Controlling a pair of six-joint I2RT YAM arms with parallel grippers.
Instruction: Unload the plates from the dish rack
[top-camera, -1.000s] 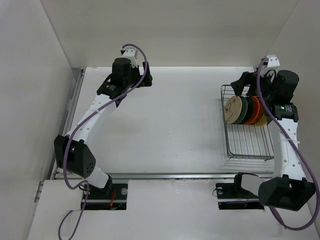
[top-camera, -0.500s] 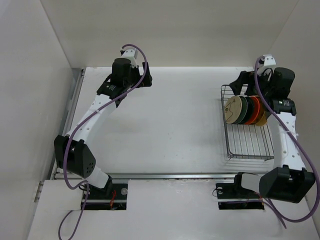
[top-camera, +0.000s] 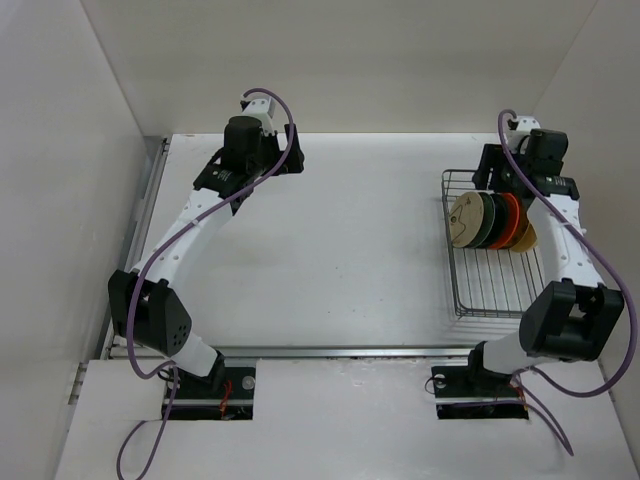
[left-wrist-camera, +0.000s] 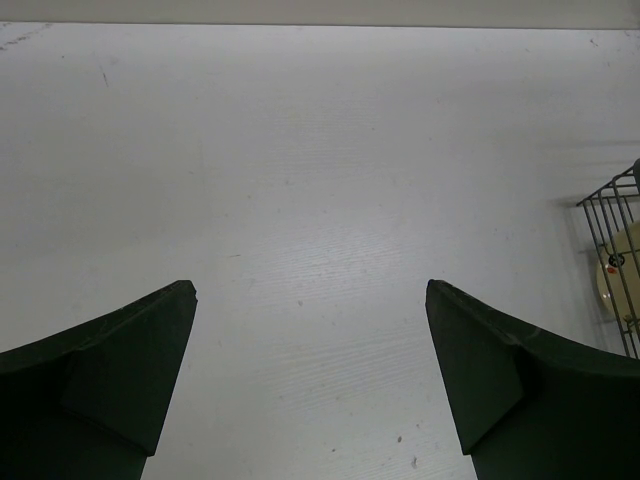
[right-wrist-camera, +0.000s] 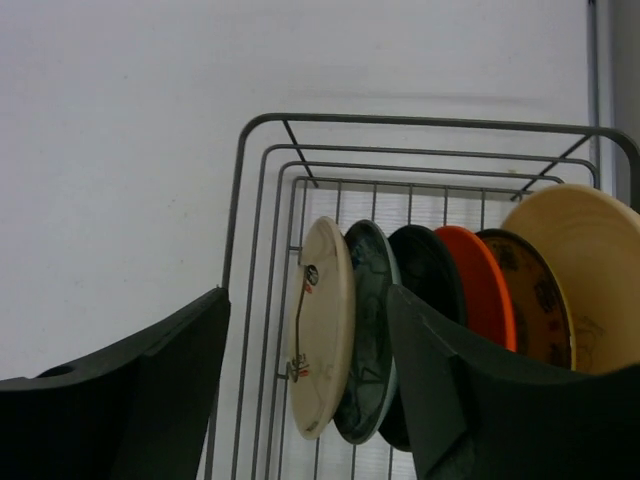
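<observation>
The silver wire dish rack (top-camera: 495, 312) stands at the right of the table, and its far end holds several plates on edge. From left to right in the right wrist view they are cream (right-wrist-camera: 325, 330), teal-blue (right-wrist-camera: 368, 330), black (right-wrist-camera: 430, 270), orange (right-wrist-camera: 480, 280), dark gold-patterned (right-wrist-camera: 530, 300) and a larger tan one (right-wrist-camera: 590, 270). My right gripper (right-wrist-camera: 307, 290) hangs over the rack's far end (top-camera: 500, 178). Its jaws stand apart with the cream plate's rim between them, and gaps show on both sides. My left gripper (left-wrist-camera: 310, 285) is wide open over bare table at the far left (top-camera: 254, 165).
White walls enclose the table at the back and on both sides, and the right one is close beside the rack. In the left wrist view the rack's corner (left-wrist-camera: 612, 200) and the cream plate (left-wrist-camera: 622, 275) show at the right edge. The rack's near half (top-camera: 500, 285) holds no plates.
My right arm has swung its wrist left and toward the back, bringing the gripper over the left end of the plate row. Its jaws have narrowed. The left arm has not moved.
</observation>
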